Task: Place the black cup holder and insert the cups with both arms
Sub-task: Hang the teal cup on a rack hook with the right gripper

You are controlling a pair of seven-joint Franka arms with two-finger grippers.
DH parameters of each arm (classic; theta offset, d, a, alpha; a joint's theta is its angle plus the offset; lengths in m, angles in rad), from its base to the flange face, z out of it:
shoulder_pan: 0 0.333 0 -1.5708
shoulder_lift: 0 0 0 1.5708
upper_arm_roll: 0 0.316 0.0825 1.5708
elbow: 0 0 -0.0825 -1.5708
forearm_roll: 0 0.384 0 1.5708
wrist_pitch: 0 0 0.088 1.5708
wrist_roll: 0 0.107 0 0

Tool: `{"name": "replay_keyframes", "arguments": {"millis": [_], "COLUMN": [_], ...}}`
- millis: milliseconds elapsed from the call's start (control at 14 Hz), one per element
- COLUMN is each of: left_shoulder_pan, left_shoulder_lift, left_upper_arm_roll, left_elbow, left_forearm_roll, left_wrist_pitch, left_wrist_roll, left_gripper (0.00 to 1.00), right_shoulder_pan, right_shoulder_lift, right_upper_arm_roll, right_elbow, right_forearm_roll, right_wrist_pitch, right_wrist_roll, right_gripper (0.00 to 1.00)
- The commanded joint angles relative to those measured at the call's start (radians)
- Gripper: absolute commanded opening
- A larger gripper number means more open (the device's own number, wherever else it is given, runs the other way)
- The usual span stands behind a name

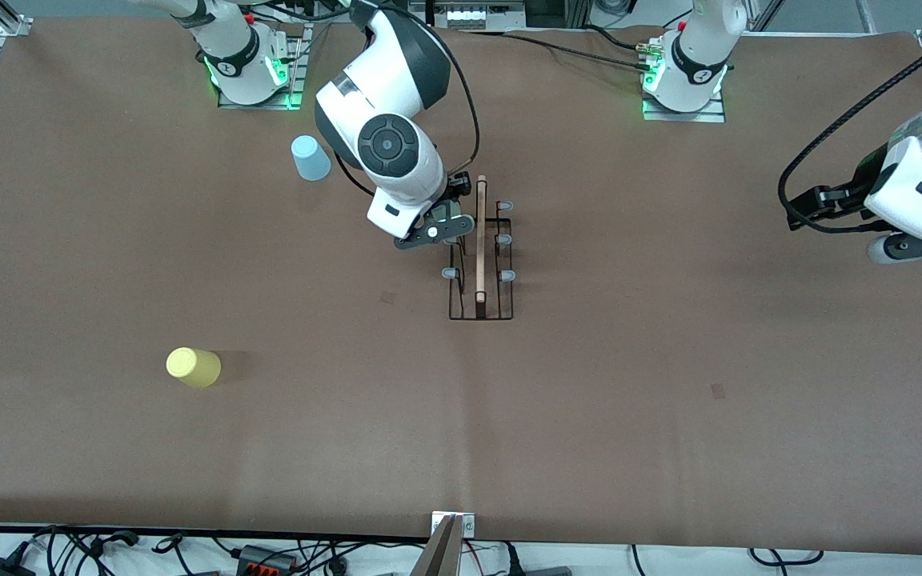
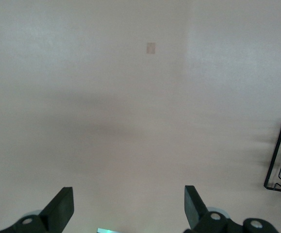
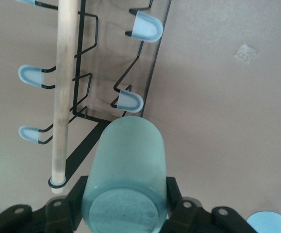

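The right end effector [image 3: 124,206] clamps the mint green cup [image 3: 125,179] over the black cup holder [image 1: 481,256] mid-counter [image 1: 629,360]. The left end effector [image 2: 129,206], spread wide and empty, moves at the holder's 3 o'clock. Light blue cup [image 1: 310,158] at 10 o'clock, yellow cup [image 1: 193,366] at 8.

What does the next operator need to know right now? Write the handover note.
Right gripper: shut on the mint green cup, over the black cup holder, by a prong.
Left gripper: open, empty, moving over bare table at the left arm's end.
Light blue cup: on the table near the right arm's base.
Yellow cup: on the table, nearer the front camera.
Done: holder placed mid-table.
Left: seat the mint cup, then the other two.
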Motion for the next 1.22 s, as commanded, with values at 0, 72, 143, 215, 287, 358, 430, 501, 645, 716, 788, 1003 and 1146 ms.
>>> {"name": "replay_keyframes", "arguments": {"millis": [0, 72, 143, 215, 287, 358, 430, 501, 645, 716, 788, 1003, 1146], "left_shoulder_pan": [-0.054, -0.086, -0.104, -0.114, -0.115, -0.117, -0.117, -0.114, -0.099, -0.097, -0.097, -0.099, -0.099], "left_shoulder_lift": [-0.081, -0.085, -0.086, -0.089, -0.095, -0.097, -0.099, -0.097, -0.089, -0.089, -0.089, -0.091, -0.089], "left_upper_arm_roll": [0.135, 0.164, 0.178, 0.180, 0.180, 0.181, 0.181, 0.181, 0.181, 0.181, 0.181, 0.175, 0.172], "left_elbow": [-0.119, -0.120, -0.118, -0.115, -0.118, -0.120, -0.123, -0.121, -0.112, -0.111, -0.109, -0.107, -0.107], "left_forearm_roll": [-0.032, -0.032, -0.032, -0.034, -0.032, -0.032, -0.038, -0.067, -0.081, -0.086, -0.086, -0.087, -0.093], "left_wrist_pitch": [0.082, 0.072, 0.048, 0.023, 0.017, 0.015, 0.024, 0.029, 0.029, 0.029, 0.029, 0.018, 0.020], "left_wrist_roll": [0.171, 0.184, 0.173, 0.161, 0.161, 0.159, 0.161, 0.158, 0.155, 0.142, 0.123, 0.099, 0.099], "left_gripper": [1.00, 1.00, 1.00, 1.00, 1.00, 1.00, 1.00, 1.00, 1.00, 1.00, 1.00, 1.00, 1.00], "right_shoulder_pan": [0.025, 0.026, 0.026, 0.026, 0.028, 0.029, 0.035, 0.040, 0.043, 0.045, 0.048, 0.045, 0.037], "right_shoulder_lift": [0.032, 0.033, 0.036, 0.043, 0.052, 0.059, 0.066, 0.076, 0.092, 0.095, 0.096, 0.090, 0.089], "right_upper_arm_roll": [-0.008, -0.008, -0.008, -0.008, -0.008, -0.008, -0.008, -0.008, -0.008, -0.010, -0.010, -0.010, -0.011], "right_elbow": [0.024, 0.024, 0.024, 0.024, 0.026, 0.026, 0.026, 0.026, 0.026, 0.026, 0.026, 0.039, 0.100], "right_forearm_roll": [0.023, 0.023, 0.023, 0.022, 0.022, 0.022, 0.020, 0.020, 0.019, 0.017, 0.019, 0.020, 0.025], "right_wrist_pitch": [-0.001, -0.001, 0.001, -0.001, 0.002, 0.013, 0.025, 0.033, 0.038, 0.042, 0.050, 0.048, 0.021], "right_wrist_roll": [0.019, 0.017, 0.017, 0.016, 0.016, 0.016, 0.016, 0.016, 0.016, 0.016, 0.016, 0.048, 0.110], "right_gripper": [0.31, 0.31, 0.31, 0.31, 0.31, 0.32, 0.32, 0.32, 0.32, 0.32, 0.34, 1.00, 1.00]}}
